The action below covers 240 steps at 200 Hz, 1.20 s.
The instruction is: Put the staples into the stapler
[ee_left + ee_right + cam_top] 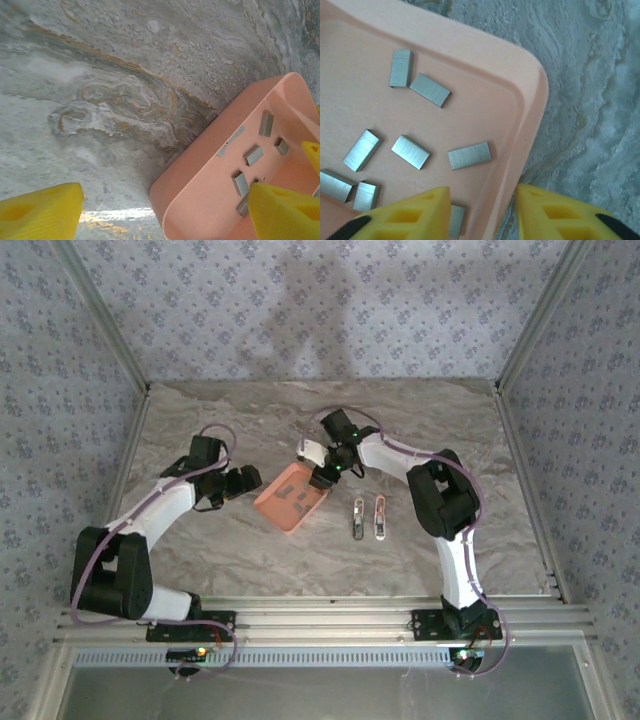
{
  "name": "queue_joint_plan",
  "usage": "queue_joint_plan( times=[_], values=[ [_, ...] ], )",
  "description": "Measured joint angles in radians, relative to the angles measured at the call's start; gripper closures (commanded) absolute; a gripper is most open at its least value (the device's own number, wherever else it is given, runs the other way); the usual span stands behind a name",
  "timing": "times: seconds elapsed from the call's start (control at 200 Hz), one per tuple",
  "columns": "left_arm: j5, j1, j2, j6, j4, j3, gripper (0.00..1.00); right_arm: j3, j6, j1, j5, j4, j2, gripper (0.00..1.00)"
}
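Staples (469, 155) lie scattered flat on the floor of the tray (530, 90), short grey bars pointing every which way, none stacked that I can see. The stapler (380, 517) looks to be the pale slim thing on the table (300, 570), right of the tray and well apart from the staples. A grey piece (358, 519) lies just beside it. From above I cannot tell whether the two are joined.

The right end effector (482, 192) hangs low over a tray corner, jaws part-way apart and gripping nothing. It straddles the wall, with one finger (405, 217) over the tray floor, half covering a bar, and the other out over the table. Closing from there would, I reckon, pinch plastic rather than steel. It would do better to slide inward until both fingers clear the rim and pick the bar lying alone nearest the wall. Then it should turn so the fingers cross the bar's narrow width, go down till the tips meet the floor, and close softly so the bar doesn't skid.

The left end effector (165, 192) is spread wide across the tray's other side and is empty, one finger over the table and one over the tray. Closing on that wall looks a sensible way to keep the light tray from sliding during the pick.
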Motion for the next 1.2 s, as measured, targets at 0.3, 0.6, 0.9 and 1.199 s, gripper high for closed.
queue_joint_plan(
  times=[0.3,0.6,0.9,1.199],
  values=[
    [0.081,-0.001,0.109,-0.011,0.084,0.012,0.17,-0.109,0.192,-0.005,-0.002,0.085,-0.203,0.47],
    [0.132,-0.050,0.192,-0.011,0.137,0.028,0.18,-0.211,0.483,0.055,0.144,0.060,-0.406,0.46],
    [0.187,-0.087,0.195,-0.022,0.159,0.022,0.19,-0.216,0.658,0.104,0.219,-0.058,-0.423,0.47],
    [0.237,-0.139,0.156,-0.058,0.215,-0.063,0.19,-0.192,0.813,0.132,0.239,-0.115,-0.420,0.49]
  ],
)
